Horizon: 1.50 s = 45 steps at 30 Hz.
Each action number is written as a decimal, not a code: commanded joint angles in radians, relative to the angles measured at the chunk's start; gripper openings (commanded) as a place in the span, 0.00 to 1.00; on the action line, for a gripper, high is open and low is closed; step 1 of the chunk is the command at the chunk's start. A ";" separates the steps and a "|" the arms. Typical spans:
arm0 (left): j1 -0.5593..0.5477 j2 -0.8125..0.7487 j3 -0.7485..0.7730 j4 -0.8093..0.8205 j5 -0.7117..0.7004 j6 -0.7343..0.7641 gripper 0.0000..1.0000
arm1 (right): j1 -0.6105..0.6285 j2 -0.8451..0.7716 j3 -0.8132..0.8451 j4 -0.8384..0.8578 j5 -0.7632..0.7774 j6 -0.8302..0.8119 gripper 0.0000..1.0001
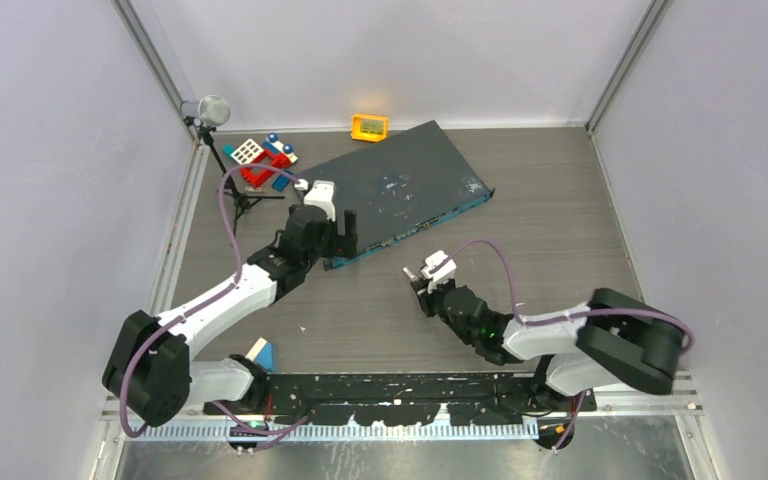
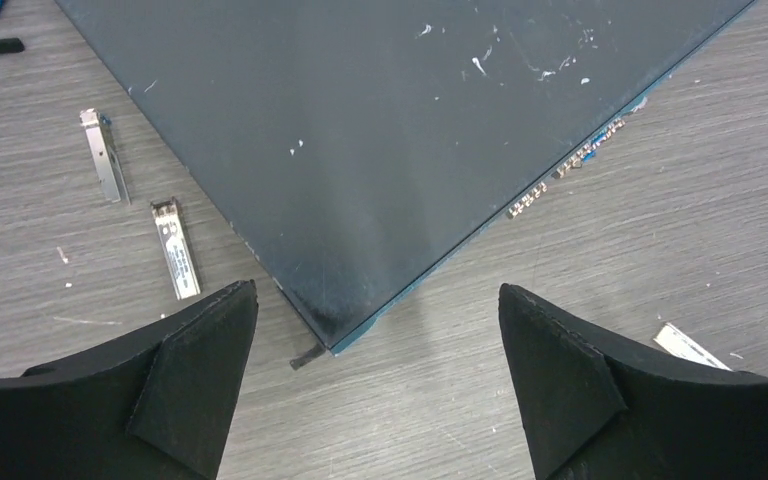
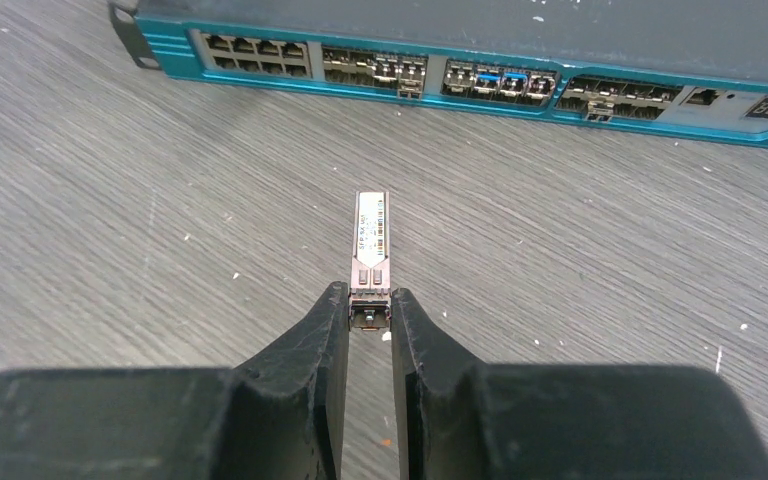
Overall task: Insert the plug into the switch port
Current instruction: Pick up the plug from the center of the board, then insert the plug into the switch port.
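The right pincer (image 3: 370, 312) pinches the plug (image 3: 371, 235) by its rear, long axis aimed ahead at the switch port (image 3: 375, 70) row across the bench (image 3: 160, 250), while the left pincer (image 2: 378, 340) hangs spread above the switch (image 2: 380, 150) corner

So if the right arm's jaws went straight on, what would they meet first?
Likely the switch's teal front face, around its middle ports; the plug held in the jaws would touch first. Only tabletop shows between.

A plug (image 3: 371, 240) between the jaws of the right gripper (image 3: 370, 300), switch ports (image 3: 500, 80) ahead of it and apart, switch corner (image 2: 345, 325) below the jaws of the left gripper (image 2: 378, 290), spare plugs (image 2: 175, 248) to their left.
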 commanded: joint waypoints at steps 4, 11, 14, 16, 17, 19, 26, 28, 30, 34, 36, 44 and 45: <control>0.006 0.052 -0.035 0.191 -0.004 0.022 0.89 | -0.013 0.291 0.014 0.583 0.063 -0.090 0.01; 0.006 0.065 -0.084 0.328 -0.033 0.040 0.86 | -0.018 0.480 0.073 0.687 0.054 -0.126 0.00; 0.006 0.087 -0.082 0.348 -0.027 0.047 0.86 | -0.021 0.518 0.098 0.687 0.044 -0.130 0.00; 0.007 0.111 -0.077 0.355 -0.010 0.047 0.86 | -0.030 0.534 0.109 0.687 0.030 -0.127 0.00; 0.006 0.124 -0.076 0.359 -0.001 0.047 0.85 | -0.036 0.540 0.112 0.687 0.022 -0.123 0.00; 0.007 0.145 -0.070 0.360 0.008 0.043 0.85 | -0.051 0.550 0.116 0.687 -0.003 -0.111 0.00; 0.008 0.165 -0.062 0.348 0.011 0.041 0.84 | -0.082 0.591 0.136 0.687 -0.049 -0.101 0.00; 0.007 0.168 -0.059 0.340 0.011 0.041 0.84 | -0.082 0.605 0.144 0.687 -0.061 -0.100 0.01; 0.007 0.173 -0.055 0.335 0.005 0.041 0.84 | -0.082 0.608 0.149 0.688 -0.063 -0.096 0.00; 0.007 0.190 -0.041 0.312 -0.016 0.043 0.83 | -0.082 0.612 0.160 0.687 -0.066 -0.096 0.00; 0.007 0.196 -0.036 0.304 -0.027 0.044 0.83 | -0.082 0.615 0.171 0.688 -0.078 -0.078 0.00; 0.007 0.219 -0.022 0.269 -0.085 0.058 0.80 | -0.080 0.677 0.230 0.689 -0.088 -0.040 0.00; 0.008 0.222 -0.020 0.268 -0.088 0.058 0.80 | -0.079 0.684 0.235 0.689 -0.079 -0.040 0.00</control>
